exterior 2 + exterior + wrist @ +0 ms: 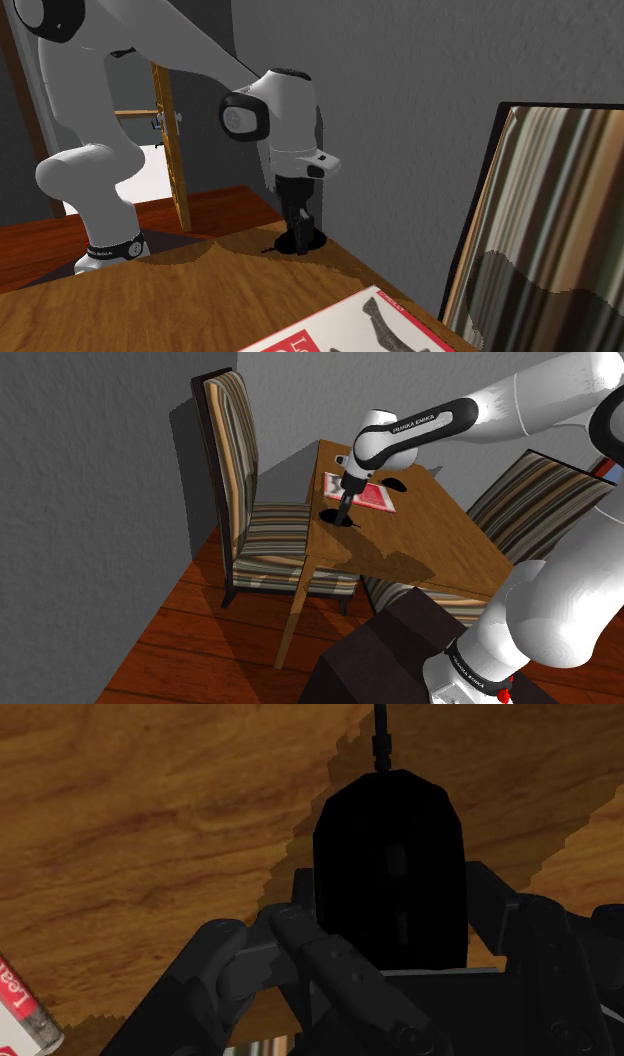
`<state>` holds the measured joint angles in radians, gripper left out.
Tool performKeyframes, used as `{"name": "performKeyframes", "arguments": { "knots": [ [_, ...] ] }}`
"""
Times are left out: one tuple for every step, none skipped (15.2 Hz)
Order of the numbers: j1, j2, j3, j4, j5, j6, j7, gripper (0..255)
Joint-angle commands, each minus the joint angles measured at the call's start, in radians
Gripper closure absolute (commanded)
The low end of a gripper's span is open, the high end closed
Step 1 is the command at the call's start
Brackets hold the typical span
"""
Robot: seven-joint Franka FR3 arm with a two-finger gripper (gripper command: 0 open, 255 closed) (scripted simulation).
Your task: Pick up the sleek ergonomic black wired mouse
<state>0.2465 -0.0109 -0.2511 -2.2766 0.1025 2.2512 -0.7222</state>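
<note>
Single arm over a wooden table (430, 542), grasp stage of a pick. The gripper (299, 226) points straight down at the table edge that faces a striped chair (240, 462). The black mouse (390, 854) lies directly beneath it, just beside a red magazine (372, 498) and apart from it.

Wrist view: the mouse sits between the two black fingers (296, 899), its cord (380, 734) running away from the gripper across the wood. The fingers have narrowed to the width of the mouse and stand against its two long flanks, so the gripper appears to clasp the body across its middle. No gap shows on either side, though black on black makes the contact line hard to trace.

Second exterior view: the dark shape of the mouse meets the table surface with its shadow close around it, which suggests that it rests on the wood and is not yet raised.

Progress, as a judgement: approach, alignment and descent look complete, and the closing of the fingers looks complete or nearly so. What is left is the lift itself, a straight upward pull that carries the mouse clear of the table while the trailing cord follows freely without snagging on the table edge.
</note>
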Motion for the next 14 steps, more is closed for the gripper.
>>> {"name": "performKeyframes", "arguments": {
  "knots": [
    [0.0,-0.015,0.0,0.011,-0.007,-0.025,0.006,255],
    [0.0,-0.022,0.0,0.017,-0.01,-0.038,0.01,255],
    [0.0,-0.03,0.0,0.024,-0.013,-0.052,0.013,255],
    [0.0,-0.037,0.001,0.03,-0.016,-0.065,0.015,255],
    [0.0,-0.043,0.001,0.037,-0.019,-0.078,0.018,255],
    [0.0,-0.05,0.001,0.044,-0.022,-0.091,0.021,255],
    [-0.001,-0.056,0.001,0.051,-0.024,-0.105,0.024,255],
    [-0.001,-0.063,0.002,0.059,-0.027,-0.118,0.026,255],
    [-0.001,-0.068,0.002,0.066,-0.029,-0.131,0.028,255],
    [-0.001,-0.074,0.002,0.074,-0.031,-0.145,0.031,255],
    [-0.001,-0.08,0.003,0.082,-0.033,-0.158,0.033,255],
    [-0.001,-0.085,0.003,0.09,-0.035,-0.171,0.035,255],
    [-0.001,-0.086,0.003,0.091,-0.036,-0.173,0.036,255],
    [-0.001,-0.086,0.003,0.092,-0.035,-0.173,0.036,255]
  ]
}}
